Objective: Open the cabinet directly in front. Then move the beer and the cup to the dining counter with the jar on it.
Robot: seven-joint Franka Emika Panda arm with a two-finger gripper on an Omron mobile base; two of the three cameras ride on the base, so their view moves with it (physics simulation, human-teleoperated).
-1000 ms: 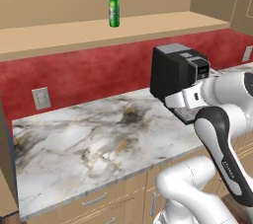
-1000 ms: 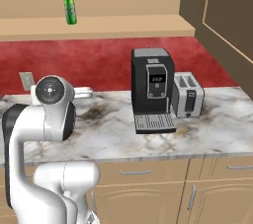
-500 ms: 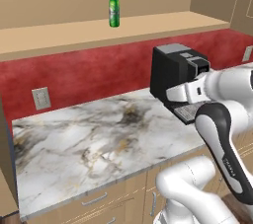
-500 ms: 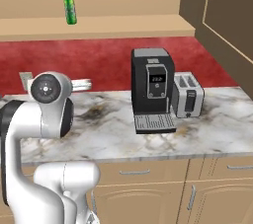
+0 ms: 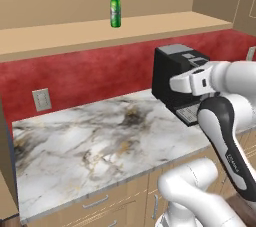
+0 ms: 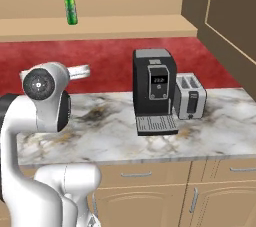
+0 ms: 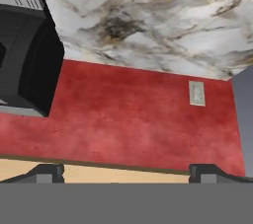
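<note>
Upright, slim green beer (image 5: 115,6), long neck, small label

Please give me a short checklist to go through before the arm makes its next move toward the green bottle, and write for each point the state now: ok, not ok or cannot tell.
1. Gripper open and holding nothing: ok, the two finger tips stand wide apart with nothing between them.
2. Beer upright on the shelf: ok, it stands free, with nothing beside it.
3. Gripper aimed at the beer: not ok, the hand view looks at the red wall and the marble worktop.
4. Coffee machine clear of the arm's path: cannot tell, the arm passes close in front of it in the left base view.
5. Cup located: cannot tell.
</note>
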